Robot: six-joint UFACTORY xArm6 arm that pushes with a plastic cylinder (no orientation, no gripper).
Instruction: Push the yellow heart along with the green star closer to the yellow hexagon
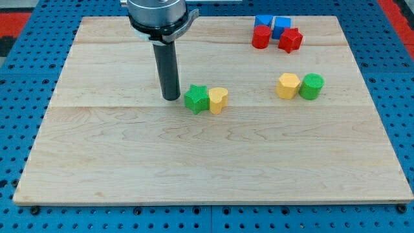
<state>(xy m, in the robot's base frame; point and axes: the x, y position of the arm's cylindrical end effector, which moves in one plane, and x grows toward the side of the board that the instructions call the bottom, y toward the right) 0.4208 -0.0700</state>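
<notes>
- The table [129, 168] is a pale wooden board made of joined planks, with seams running from the view's left to the view's right and a light grain.
- Under and around it lies a blue pegboard [19, 77] dotted with holes; a strip of red [396, 13] shows past the top right corner.
- My tip [171, 98] rests on the board left of centre, just beside the green star [196, 99] on its left side, with a narrow gap between them. The rod has no jaws, so it grasps nothing.
- The green star touches the yellow heart [218, 100], which sits on its right; the pair lies near the middle of the board.
- The yellow hexagon [288, 85] sits towards the right edge, well apart from the heart, at a slightly higher level in the view.
- A green cylinder [311, 86] stands just beside the hexagon on its right, touching or nearly so.
- Near the top right corner is a tight cluster: two blue blocks [272, 24] at the top edge, a red cylinder [261, 37] below the left one, and a red star [290, 40] below the right one.
</notes>
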